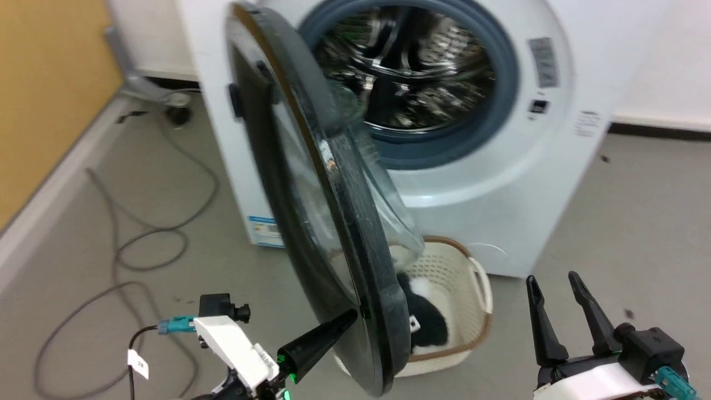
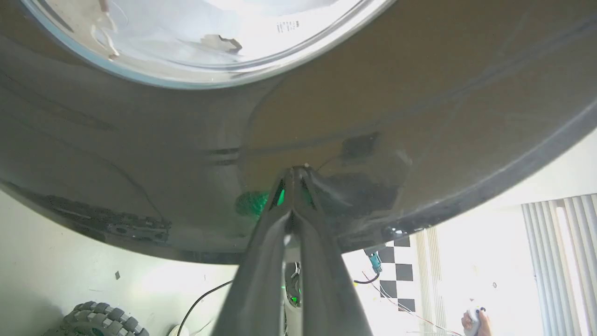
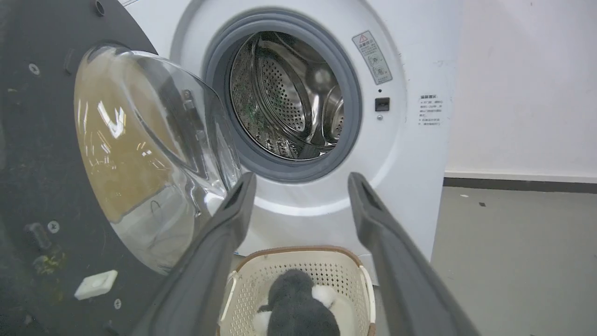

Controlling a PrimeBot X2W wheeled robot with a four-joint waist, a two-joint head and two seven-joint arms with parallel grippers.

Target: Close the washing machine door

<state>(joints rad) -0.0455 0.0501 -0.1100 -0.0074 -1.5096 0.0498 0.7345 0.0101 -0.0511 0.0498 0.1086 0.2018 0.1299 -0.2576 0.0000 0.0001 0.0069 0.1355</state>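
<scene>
1. The washing machine door (image 1: 333,222) is seen standing open, swung out from the left side of the washing machine (image 1: 500,183) and turned nearly edge-on to the head view.
2. Its bulging glass bowl is faced toward the round opening, where the grey gasket (image 1: 502,105) and the steel drum (image 1: 405,72) are exposed.
3. The left tool (image 1: 350,315) is clenched with nothing between its fingers. Its joined tips are set against the glossy outer rim of the door, near the door's lower edge.
4. In the left wrist view the two fingers are seen meeting at a point on the dark rim, below the clear glass.
5. The right tool (image 1: 552,278) is held released and empty, low at the right and well apart from the door and the machine.
6. A cream perforated basket (image 1: 450,272) is placed on the floor (image 1: 639,222) just in front of the machine. It is partly hidden by the door's lower edge, and a black and white plush toy (image 1: 427,325) is held in it.
7. Grey cables (image 1: 139,244) are looped over the floor to the left of the machine.
</scene>
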